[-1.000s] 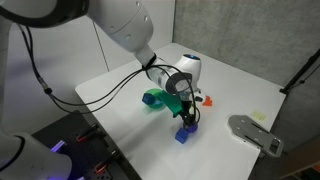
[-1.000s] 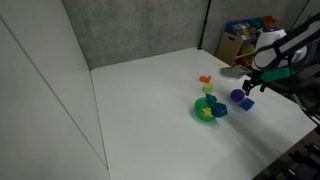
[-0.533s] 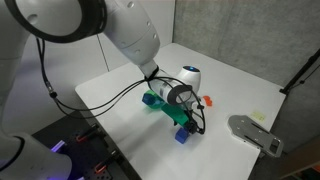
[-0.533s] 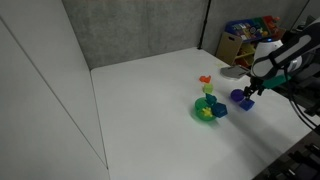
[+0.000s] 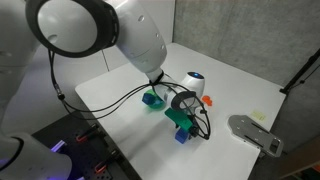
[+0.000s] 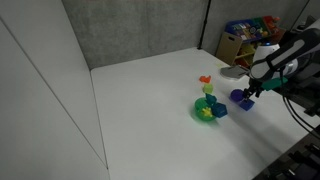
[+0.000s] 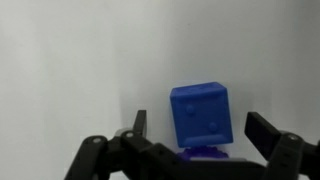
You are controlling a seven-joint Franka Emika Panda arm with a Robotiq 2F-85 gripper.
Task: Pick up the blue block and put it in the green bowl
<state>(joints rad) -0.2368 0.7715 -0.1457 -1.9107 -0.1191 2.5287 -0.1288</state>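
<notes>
Wrist view pretty much tells the story: the tool [image 7: 200,138] has its jaws spread apart and the blue block [image 7: 200,115] sits right in the gap between them, roughly centred, with a sliver of white tabletop [image 7: 80,60] showing on each side, so nothing's clamped yet. I'd call this the tail end of the reach, just before the grab. In both exterior views the tool [image 5: 185,124] is down low right over the block [image 5: 182,136], which rests flat on the tabletop; from those angles I can't tell whether the jaws are fully level with it. Next move, I reckon, is maybe a touch lower, squeeze shut square on the block's flat sides, then lift straight up. The green bowl [image 6: 205,112] is off to one side of the tool [image 6: 250,90], near but clearly apart, so the carry looks short. Main risk would be nudging the block off-centre while closing.
</notes>
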